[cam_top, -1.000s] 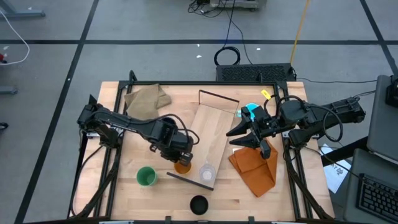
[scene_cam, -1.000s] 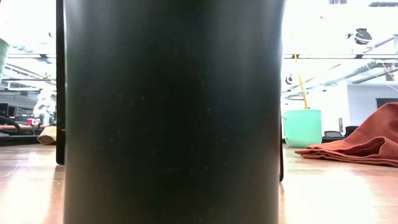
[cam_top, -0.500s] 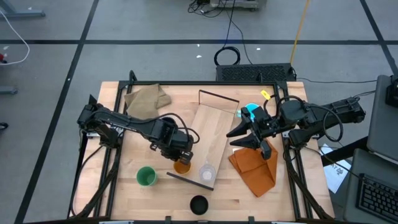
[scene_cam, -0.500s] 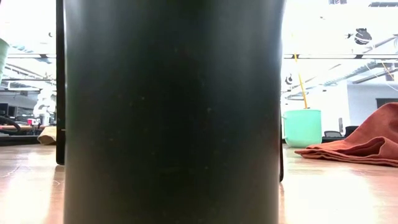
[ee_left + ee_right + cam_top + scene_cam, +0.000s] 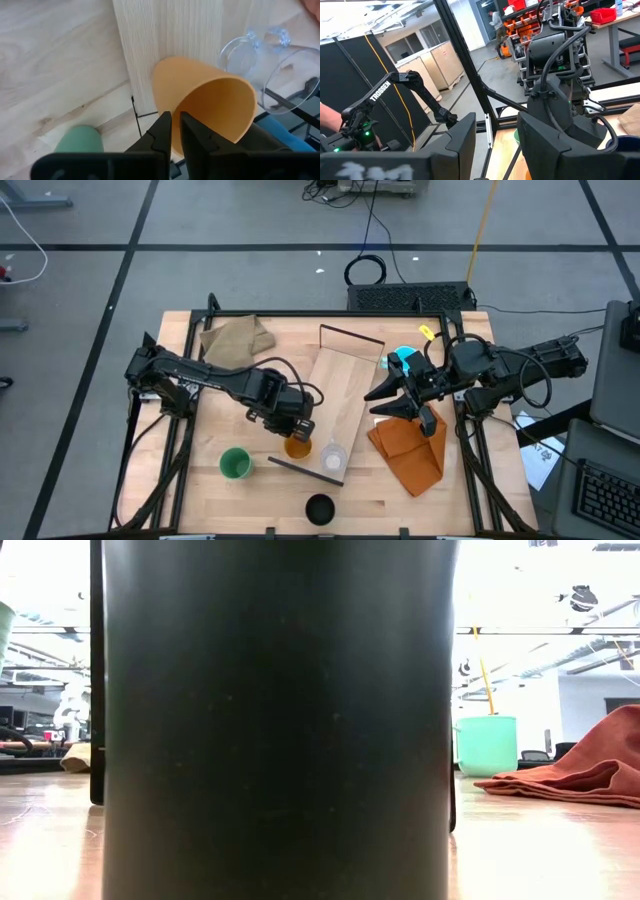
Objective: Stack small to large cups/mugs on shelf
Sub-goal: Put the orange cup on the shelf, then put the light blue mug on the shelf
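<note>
At shelf's (image 5: 340, 405) near end: left claw (image 5: 297, 432) pinching orange cup's (image 5: 207, 107) rim; right claw (image 5: 400, 402) partly open.

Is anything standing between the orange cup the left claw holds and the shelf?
Nothing visible blocks it. The left claw grips the orange cup by its rim at the shelf's near end, with the clear cup right beside it there.

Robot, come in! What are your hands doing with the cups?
Left gripper shut on orange cup, by clear cup on shelf. Right gripper open, waiting over cloth.
</note>
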Available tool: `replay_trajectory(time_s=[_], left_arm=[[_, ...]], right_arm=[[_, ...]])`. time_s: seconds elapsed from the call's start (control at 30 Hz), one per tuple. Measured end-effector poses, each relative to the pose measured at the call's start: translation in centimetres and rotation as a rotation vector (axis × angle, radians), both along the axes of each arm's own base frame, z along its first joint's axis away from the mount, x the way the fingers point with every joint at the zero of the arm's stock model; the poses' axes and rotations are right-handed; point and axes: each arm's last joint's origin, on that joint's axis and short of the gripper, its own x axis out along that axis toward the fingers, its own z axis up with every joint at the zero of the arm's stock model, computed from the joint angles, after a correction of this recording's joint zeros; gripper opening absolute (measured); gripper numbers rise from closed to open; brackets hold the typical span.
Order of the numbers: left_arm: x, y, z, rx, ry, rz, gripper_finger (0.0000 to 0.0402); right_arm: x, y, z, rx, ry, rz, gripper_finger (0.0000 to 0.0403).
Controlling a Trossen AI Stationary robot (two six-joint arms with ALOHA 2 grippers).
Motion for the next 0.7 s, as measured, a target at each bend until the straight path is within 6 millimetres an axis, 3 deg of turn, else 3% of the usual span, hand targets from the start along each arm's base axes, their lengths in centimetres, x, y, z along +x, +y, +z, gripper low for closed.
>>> replay_trajectory(time_s=[0.4,0.7], left_arm=[[0.17,-0.05,0.05,0.003,-0.025,-0.022,0.0042],[0.58,0.04,0.2,-0.029,-0.062,-0.023,0.013]], right_arm=[[0.0,0.0,-0.07,-0.002,0.007,0.0,0.0137],[0.0,-0.01,-0.07,-0.002,0.007,-0.001,0.0137]])
